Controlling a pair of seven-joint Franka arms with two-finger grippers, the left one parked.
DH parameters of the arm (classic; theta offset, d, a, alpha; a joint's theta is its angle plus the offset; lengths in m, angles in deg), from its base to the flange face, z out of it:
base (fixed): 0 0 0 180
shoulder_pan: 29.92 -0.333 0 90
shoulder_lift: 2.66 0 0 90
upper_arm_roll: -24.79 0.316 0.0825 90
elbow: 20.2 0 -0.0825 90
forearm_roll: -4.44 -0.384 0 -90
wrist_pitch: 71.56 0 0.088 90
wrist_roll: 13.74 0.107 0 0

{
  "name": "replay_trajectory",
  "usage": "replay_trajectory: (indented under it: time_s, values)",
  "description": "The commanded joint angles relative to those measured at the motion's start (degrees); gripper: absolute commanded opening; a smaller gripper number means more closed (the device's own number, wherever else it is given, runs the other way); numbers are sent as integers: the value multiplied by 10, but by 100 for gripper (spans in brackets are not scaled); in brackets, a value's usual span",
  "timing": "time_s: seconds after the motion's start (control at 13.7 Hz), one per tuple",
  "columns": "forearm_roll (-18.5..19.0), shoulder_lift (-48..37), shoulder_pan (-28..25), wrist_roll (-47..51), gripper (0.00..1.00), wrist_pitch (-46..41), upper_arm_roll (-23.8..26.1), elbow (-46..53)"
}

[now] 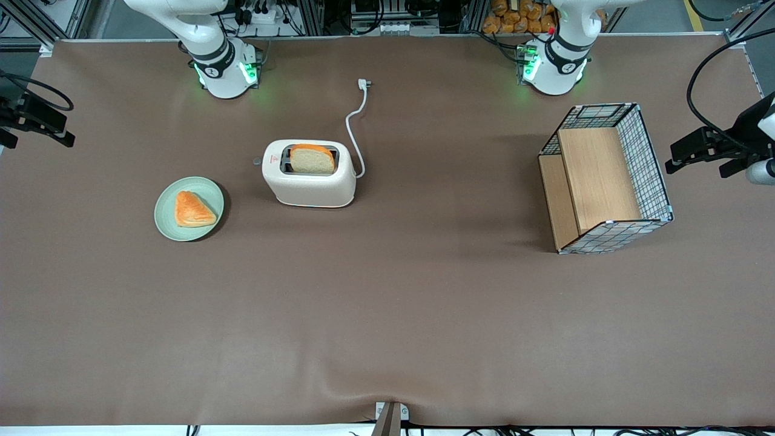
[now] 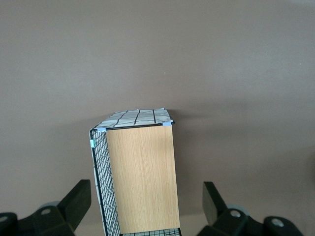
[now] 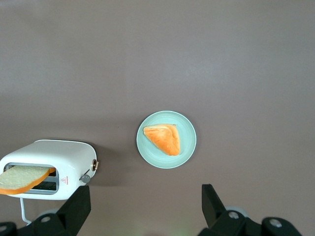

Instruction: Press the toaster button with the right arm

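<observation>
Hand open, high above bench, clear of everything. Toaster frame centre-left; toaster button on its narrow end. Risk: small tab, a descent could strike the plate alongside.

The brown table carries the toaster (cord trailing), a green plate beside it, and a wire basket toward the parked arm's end. The gripper hangs, fingers apart, above the working arm's end.

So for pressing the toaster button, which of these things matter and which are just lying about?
Part of the job:
toaster
button on its narrow end
gripper, open, high above the table near the toaster and plate

Lying about:
bread slice in the slot
plate with a pastry
wire basket
</observation>
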Motion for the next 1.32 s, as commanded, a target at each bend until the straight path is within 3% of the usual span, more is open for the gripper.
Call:
replay_trajectory:
  time_s: [0.0, 0.8, 0.88, 1.1, 1.17, 1.24]
  values:
    - [-1, 20, -3, -1, 100, -6, -1, 13]
    - [-7, 51, -11, -15, 100, -47, -2, -7]
    - [-9, 49, -9, -12, 83, -43, -2, -19]
    - [-42, 43, -11, 28, 12, -47, -2, -33]
    - [-47, 42, -13, 70, 0, -47, 0, -37]
    - [-64, 40, -18, 94, 0, -48, -1, -45]
